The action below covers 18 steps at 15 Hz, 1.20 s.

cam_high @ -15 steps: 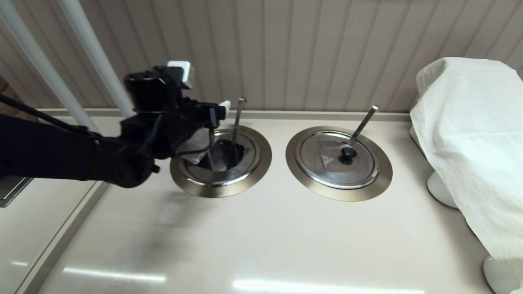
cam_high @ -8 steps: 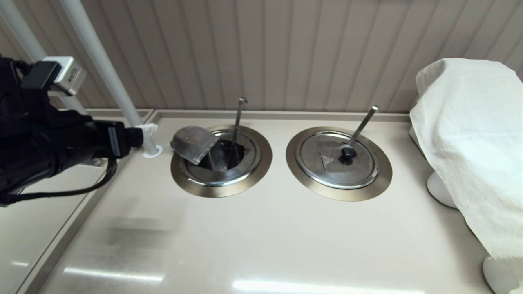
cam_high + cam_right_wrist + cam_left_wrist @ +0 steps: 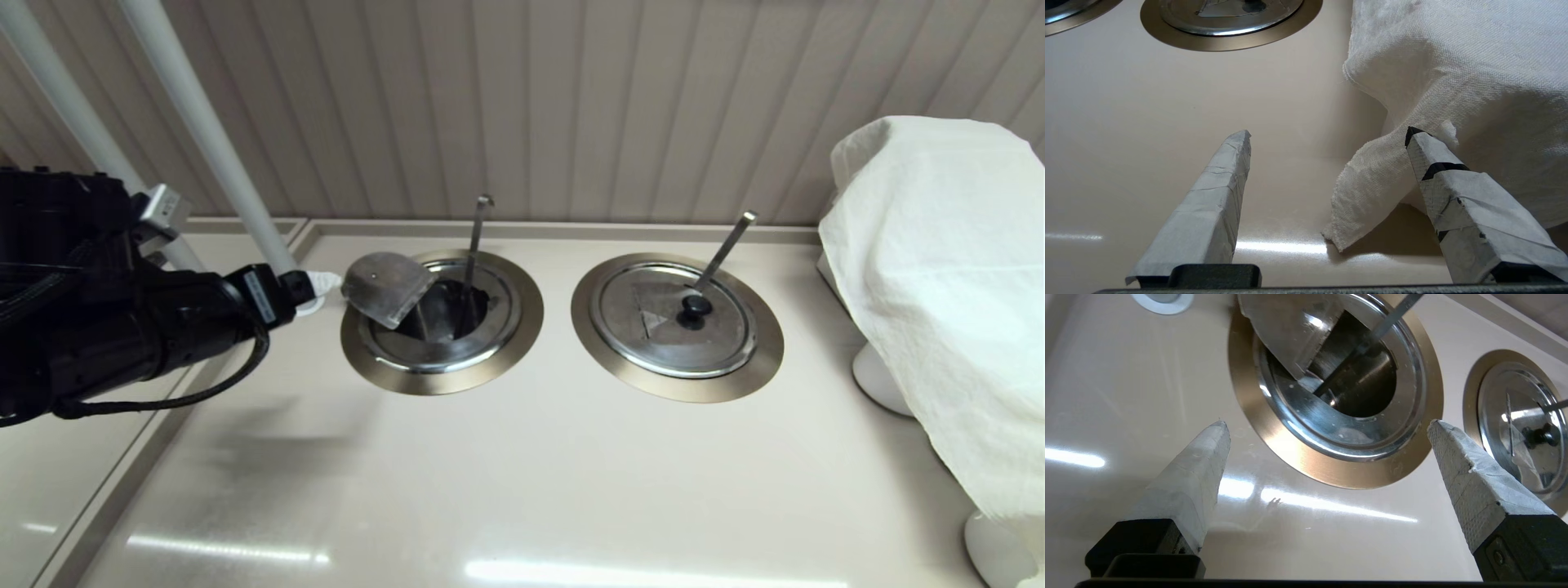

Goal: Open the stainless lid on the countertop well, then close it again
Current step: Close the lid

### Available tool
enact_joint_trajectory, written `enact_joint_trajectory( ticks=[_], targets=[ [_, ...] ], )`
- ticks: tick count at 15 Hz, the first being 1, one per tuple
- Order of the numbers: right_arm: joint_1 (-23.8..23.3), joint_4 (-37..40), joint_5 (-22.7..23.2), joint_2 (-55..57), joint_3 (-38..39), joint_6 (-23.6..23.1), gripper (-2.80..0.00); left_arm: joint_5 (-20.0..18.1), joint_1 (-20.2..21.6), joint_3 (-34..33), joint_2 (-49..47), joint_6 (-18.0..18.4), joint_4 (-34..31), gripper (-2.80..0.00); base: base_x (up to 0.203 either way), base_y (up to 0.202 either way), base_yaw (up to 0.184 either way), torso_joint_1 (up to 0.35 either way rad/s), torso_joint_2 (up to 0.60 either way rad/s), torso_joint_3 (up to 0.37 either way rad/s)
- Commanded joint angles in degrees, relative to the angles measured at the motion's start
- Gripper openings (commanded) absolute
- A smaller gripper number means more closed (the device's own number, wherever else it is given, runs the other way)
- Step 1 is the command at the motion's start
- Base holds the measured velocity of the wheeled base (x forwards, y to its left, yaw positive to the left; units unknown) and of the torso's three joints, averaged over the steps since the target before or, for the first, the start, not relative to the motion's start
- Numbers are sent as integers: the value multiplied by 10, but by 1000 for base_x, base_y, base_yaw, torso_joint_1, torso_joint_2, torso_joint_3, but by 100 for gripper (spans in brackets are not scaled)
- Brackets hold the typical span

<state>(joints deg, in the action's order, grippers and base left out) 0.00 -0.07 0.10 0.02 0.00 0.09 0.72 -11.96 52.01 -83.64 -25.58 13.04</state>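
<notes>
My left arm (image 3: 122,327) is bulky matte black, looped by a braided black cable (image 3: 163,398), with a small silver-white box (image 3: 162,211) on top. Both pincers' tapered fingers (image 3: 1192,486) wear pale grey textured tape over black bases.

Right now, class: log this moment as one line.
left hand: open, beside well | stainless lid: half folded up | countertop well: open | right hand: open, parked by cloth
</notes>
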Motion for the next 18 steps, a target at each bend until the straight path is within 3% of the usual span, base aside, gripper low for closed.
enact_joint_trajectory(
  ticks=[1,4,8,11,18],
  targets=[
    [0,0,0,0,0,1,0,-13,2,17,-66,-1,12,0,0,0,0,0,0,0],
    [0,0,0,0,0,0,0,-13,6,50,-160,24,64,0,0,0,0,0,0,0],
    [0,0,0,0,0,0,0,-13,40,95,-257,54,98,0,0,0,0,0,0,0],
    [0,0,0,0,0,0,0,-18,65,103,-292,56,159,0,0,0,0,0,0,0],
    [0,0,0,0,0,0,0,-72,81,135,-331,49,167,0,0,0,0,0,0,0]
  ],
)
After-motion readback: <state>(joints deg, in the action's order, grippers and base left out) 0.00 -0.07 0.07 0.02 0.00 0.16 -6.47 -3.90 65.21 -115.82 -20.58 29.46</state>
